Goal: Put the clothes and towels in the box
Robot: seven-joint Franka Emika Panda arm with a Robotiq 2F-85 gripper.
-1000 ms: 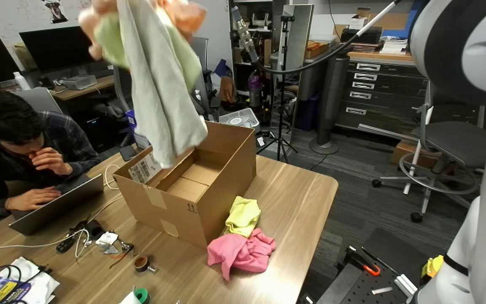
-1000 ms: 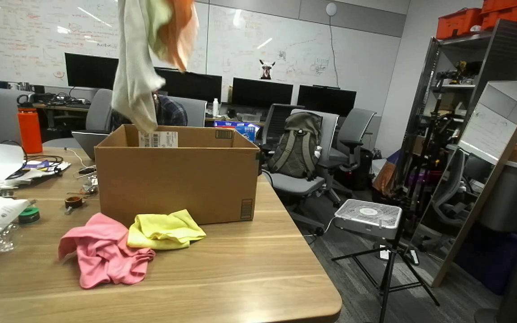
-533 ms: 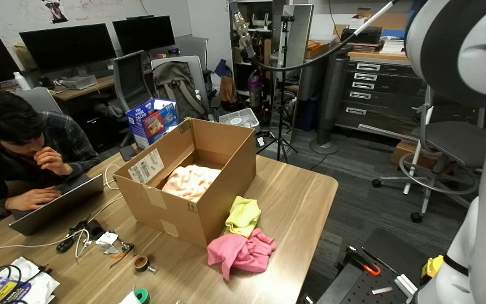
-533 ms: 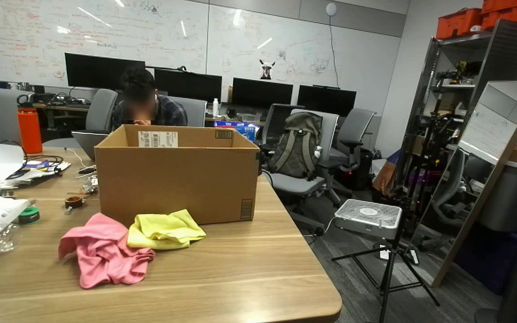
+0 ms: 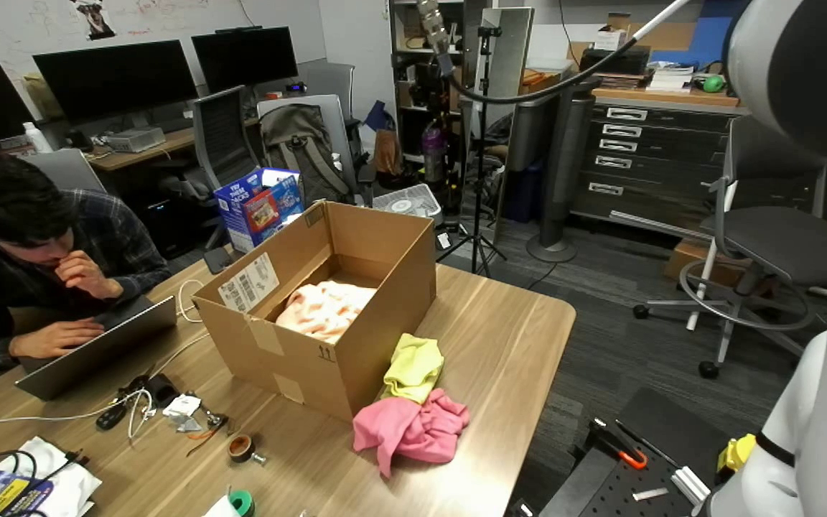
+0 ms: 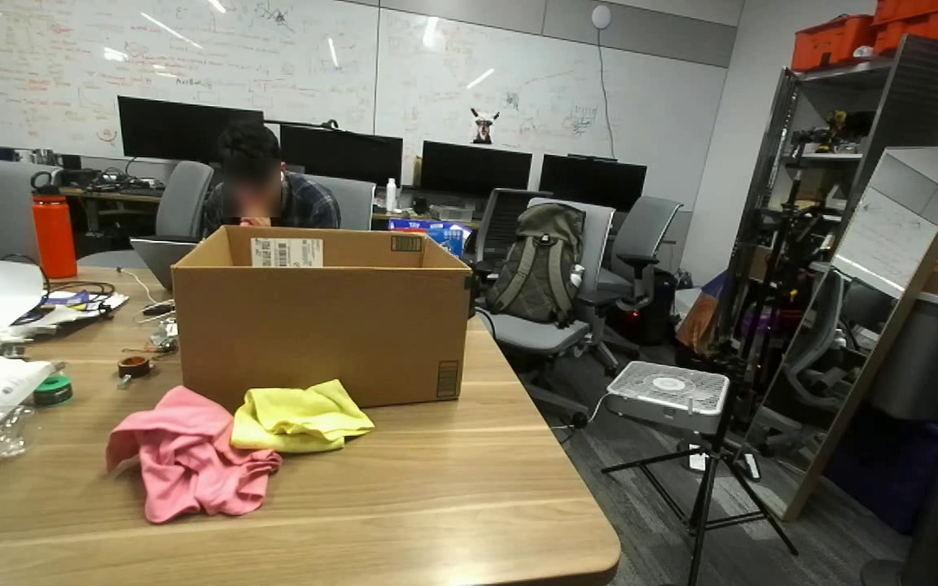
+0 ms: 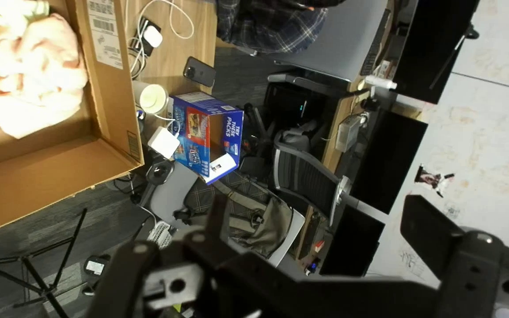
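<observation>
Plainly, the gripper (image 7: 316, 205) stood with jaws apart. The cream-pink cloth (image 5: 324, 310) lay in the box (image 5: 392, 309), glare-bleached and cut off in the wrist view, hidden in an exterior view by the near wall (image 6: 322, 334). Yellow cloth (image 5: 413, 366) and bright pink cloth (image 5: 413, 431) lay outside.

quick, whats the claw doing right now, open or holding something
Claw: wide open, holding nothing.
</observation>
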